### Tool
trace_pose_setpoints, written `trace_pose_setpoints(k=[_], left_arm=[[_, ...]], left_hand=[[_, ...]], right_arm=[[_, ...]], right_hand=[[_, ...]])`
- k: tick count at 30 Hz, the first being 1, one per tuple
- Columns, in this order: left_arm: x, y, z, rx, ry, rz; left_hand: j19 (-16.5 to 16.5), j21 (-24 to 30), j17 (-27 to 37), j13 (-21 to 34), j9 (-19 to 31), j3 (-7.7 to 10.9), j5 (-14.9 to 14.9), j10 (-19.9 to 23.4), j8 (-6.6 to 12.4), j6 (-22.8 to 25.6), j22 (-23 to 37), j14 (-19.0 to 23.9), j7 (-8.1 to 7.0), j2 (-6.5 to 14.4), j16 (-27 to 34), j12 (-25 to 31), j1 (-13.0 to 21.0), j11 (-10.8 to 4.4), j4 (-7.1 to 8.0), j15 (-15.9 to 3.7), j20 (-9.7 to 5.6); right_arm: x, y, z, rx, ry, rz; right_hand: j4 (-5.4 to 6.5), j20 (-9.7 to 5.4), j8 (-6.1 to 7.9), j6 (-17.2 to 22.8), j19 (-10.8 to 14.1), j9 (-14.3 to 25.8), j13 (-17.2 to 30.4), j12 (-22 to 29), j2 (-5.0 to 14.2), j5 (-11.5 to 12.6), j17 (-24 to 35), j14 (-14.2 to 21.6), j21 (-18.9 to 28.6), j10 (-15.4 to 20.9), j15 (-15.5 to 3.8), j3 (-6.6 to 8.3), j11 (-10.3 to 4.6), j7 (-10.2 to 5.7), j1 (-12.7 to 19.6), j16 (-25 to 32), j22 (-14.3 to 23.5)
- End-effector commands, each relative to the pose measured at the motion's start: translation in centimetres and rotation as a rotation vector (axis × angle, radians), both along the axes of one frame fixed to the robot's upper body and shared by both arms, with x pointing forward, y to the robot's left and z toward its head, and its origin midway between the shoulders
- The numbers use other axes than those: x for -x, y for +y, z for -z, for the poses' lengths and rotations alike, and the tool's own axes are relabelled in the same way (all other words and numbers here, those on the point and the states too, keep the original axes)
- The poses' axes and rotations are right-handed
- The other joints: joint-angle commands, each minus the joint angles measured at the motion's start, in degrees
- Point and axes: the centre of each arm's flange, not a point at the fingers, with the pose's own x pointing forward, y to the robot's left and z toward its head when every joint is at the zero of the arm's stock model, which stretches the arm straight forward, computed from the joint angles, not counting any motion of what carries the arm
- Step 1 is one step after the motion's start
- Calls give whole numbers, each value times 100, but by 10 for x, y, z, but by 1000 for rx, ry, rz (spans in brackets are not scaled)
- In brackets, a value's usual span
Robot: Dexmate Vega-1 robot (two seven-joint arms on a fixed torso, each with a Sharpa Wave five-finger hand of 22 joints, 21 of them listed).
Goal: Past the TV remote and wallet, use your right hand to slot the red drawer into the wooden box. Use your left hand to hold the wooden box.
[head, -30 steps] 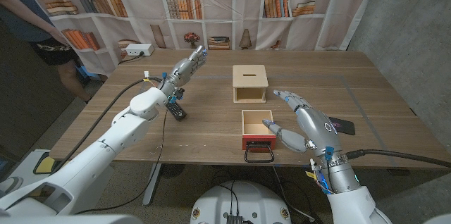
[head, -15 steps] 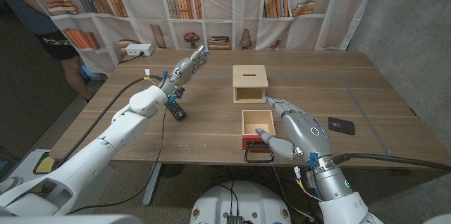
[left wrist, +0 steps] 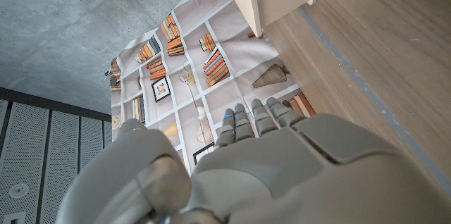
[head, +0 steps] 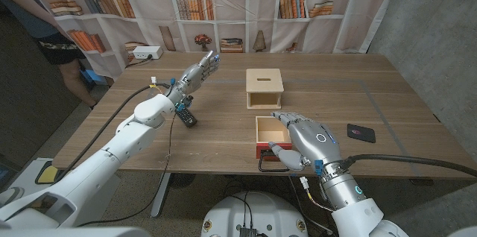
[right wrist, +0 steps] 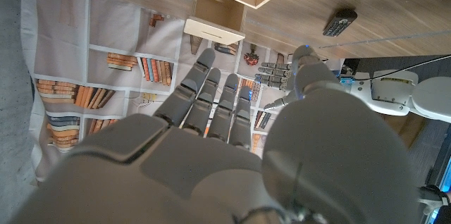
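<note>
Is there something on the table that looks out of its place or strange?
Yes: the red drawer lies outside the wooden box, near the table's front edge, so the box's front opening stands empty. Nothing looks spilled or broken.

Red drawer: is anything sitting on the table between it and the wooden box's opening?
Nothing visible. In the head view the red drawer lies straight in front of the wooden box, whose opening faces it, with only bare table between. The TV remote and wallet lie off to either side.
</note>
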Motion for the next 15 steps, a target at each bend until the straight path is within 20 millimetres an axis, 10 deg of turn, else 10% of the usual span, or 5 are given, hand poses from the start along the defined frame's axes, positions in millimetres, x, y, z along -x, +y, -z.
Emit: trace_pose_setpoints(k=[1, 15], left_arm=[[-1, 5, 6, 5, 6, 2], [2, 6, 7, -5, 5, 2]], left_hand=[[0, -10, 8, 26, 21, -45, -4, 67, -33, 50, 34, 46, -11, 14, -16, -7, 38, 1, 5, -30, 16], [-9, -13, 8, 28, 22, -65, -9, 84, -40, 57, 35, 52, -9, 26, -18, -10, 48, -19, 3, -35, 31]], right_arm=[[-8, 7, -1, 86, 85, 63], [-20, 14, 4, 119, 142, 55]], right_hand=[[29, -574, 61, 87, 114, 23, 19, 51, 3, -9, 28, 103, 52, 143, -541, 30, 19, 11, 95, 30, 20], [52, -379, 28, 112, -301, 27, 16, 17, -21, -41, 21, -13, -167, 211, -510, 13, -52, -38, 179, -78, 8]])
